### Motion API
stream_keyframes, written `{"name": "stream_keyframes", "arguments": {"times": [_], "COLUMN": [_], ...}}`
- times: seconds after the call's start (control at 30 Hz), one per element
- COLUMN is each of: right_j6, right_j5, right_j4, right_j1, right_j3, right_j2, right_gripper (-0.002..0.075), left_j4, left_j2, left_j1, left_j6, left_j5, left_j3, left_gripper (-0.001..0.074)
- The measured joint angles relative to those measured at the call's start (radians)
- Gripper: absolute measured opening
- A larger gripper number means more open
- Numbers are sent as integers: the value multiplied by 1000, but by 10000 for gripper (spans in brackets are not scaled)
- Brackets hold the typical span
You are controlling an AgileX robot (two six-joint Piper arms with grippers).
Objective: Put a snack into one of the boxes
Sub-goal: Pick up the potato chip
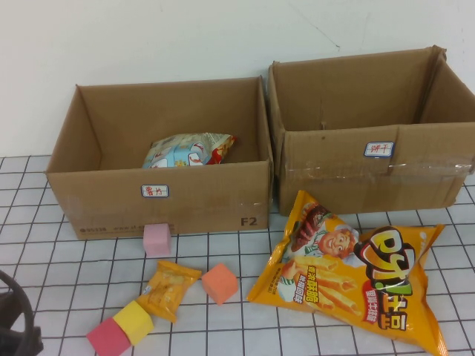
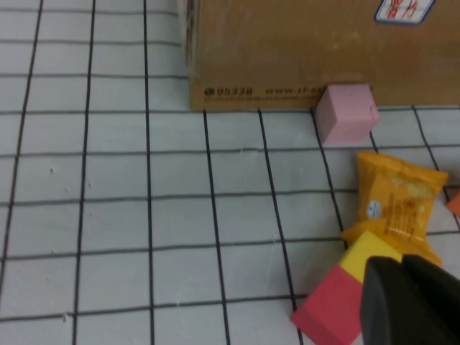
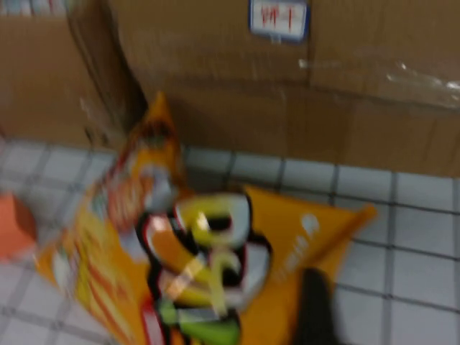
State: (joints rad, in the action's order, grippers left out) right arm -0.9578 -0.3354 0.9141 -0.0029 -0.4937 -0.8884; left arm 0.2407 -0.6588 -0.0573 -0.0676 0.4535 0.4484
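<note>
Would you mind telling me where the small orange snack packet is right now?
In the high view, the small orange snack packet lies on the table's left side, in front of the left box, between the yellow block and the orange block.

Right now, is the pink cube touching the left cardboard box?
Touching. In the left wrist view the pink cube sits flush against the left box front wall, no gap visible. Left gripper is near the camera; right gripper hovers near the large snack bag.
</note>
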Motion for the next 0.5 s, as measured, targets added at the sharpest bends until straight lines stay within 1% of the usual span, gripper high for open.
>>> {"name": "stream_keyframes", "arguments": {"times": [0.03, 0.07, 0.1, 0.13, 0.23, 0.3, 0.4, 0.5], "right_j6": [-78, -160, -245, -329, -531, -612, -661, -665], "right_j5": [13, 18, 16, 6, -21, -22, -26, -86], "right_j4": [117, 228, 328, 421, 660, 736, 779, 790], "right_j1": [0, 0, 0, 0, 0, 0, 0, 0], "right_j3": [-6, -11, -17, -27, -50, -62, -85, -111], "right_j2": [-46, -92, -139, -185, -312, -383, -481, -559], "right_gripper": [480, 542, 595, 629, 673, 683, 689, 691], "left_j4": [3, 3, 3, 3, 3, 3, 3, 3], "left_j2": [-2, -2, -2, -2, -2, -2, -2, -2], "left_j1": [0, 0, 0, 0, 0, 0, 0, 0], "left_j6": [-10, -15, -22, -24, -38, -41, -41, -41], "left_j5": [-7, -16, -21, -23, -29, -30, -30, -30], "left_j3": [0, 0, 0, 0, -2, -9, -11, -11], "left_gripper": [-1, -1, -1, -1, -1, -1, -1, -1]}}
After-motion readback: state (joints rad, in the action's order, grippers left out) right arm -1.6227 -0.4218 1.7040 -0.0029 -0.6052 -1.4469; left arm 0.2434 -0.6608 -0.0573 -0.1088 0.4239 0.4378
